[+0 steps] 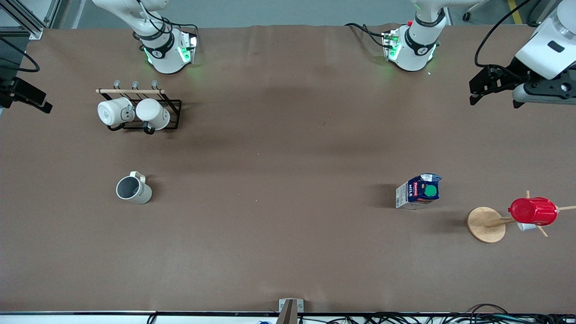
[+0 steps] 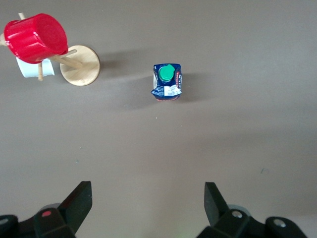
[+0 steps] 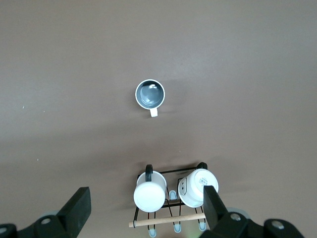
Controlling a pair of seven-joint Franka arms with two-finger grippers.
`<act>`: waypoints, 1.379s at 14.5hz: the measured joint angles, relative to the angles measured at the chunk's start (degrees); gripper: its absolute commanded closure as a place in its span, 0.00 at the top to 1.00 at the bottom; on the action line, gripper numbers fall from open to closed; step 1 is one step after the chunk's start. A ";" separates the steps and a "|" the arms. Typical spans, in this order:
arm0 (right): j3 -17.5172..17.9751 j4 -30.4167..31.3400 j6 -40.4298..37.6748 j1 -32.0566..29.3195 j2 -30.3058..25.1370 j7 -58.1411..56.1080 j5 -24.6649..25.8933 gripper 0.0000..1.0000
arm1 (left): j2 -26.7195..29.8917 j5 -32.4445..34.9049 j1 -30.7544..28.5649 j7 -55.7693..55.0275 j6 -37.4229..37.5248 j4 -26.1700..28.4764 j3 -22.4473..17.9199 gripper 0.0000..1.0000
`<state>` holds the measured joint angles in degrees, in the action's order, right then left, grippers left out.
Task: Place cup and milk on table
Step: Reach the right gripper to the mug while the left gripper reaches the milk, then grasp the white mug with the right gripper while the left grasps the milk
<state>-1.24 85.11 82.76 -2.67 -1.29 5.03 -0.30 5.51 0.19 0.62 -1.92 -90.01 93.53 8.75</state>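
cup [image 1: 133, 189], milk [image 1: 419, 191], well apart

A robotics laboratory is shown, not a home or kitchen. Two white robot arms are bolted to the counter [image 1: 288, 148] at the top of the front view, their bases [image 1: 167, 51] lit by green indicator lights and fed by black cables. The counter is covered by a plain matte brown sheet, and bundled cables [image 1: 454, 317] are seen along the lower edge of the frame. Aluminium framing [image 1: 27, 18] is visible at the upper left corner, and a yellow-marked floor at the upper right. Household props are set out sparsely: a black wire mug rack [image 1: 148, 112] with white mugs and a wooden mug tree [image 1: 487, 224] carrying a red cup [image 1: 533, 211].
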 measured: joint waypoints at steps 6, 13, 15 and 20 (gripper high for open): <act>0.00 -0.01 2.68 0.00 0.01 -2.05 0.00 1.00 | -2.31 1.17 -0.24 0.00 -0.09 -1.22 0.01 1.00; -0.08 2.13 7.22 -0.27 6.14 -5.23 -1.20 1.00 | -16.25 1.23 -0.03 -0.03 -12.30 -0.92 0.10 1.00; -0.22 6.07 14.98 -1.45 9.92 -8.85 -1.57 1.00 | -18.63 1.23 -0.03 -0.06 -19.55 2.41 0.10 1.00; -0.52 19.65 35.26 -4.63 16.09 -14.53 -1.92 1.00 | -21.76 1.23 -0.10 -0.13 -31.63 11.07 0.09 1.00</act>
<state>-1.77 104.76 118.02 -7.29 14.80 -9.50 -2.22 -16.25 1.42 0.53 -2.05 -121.64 104.59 8.84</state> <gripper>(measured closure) 0.000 0.000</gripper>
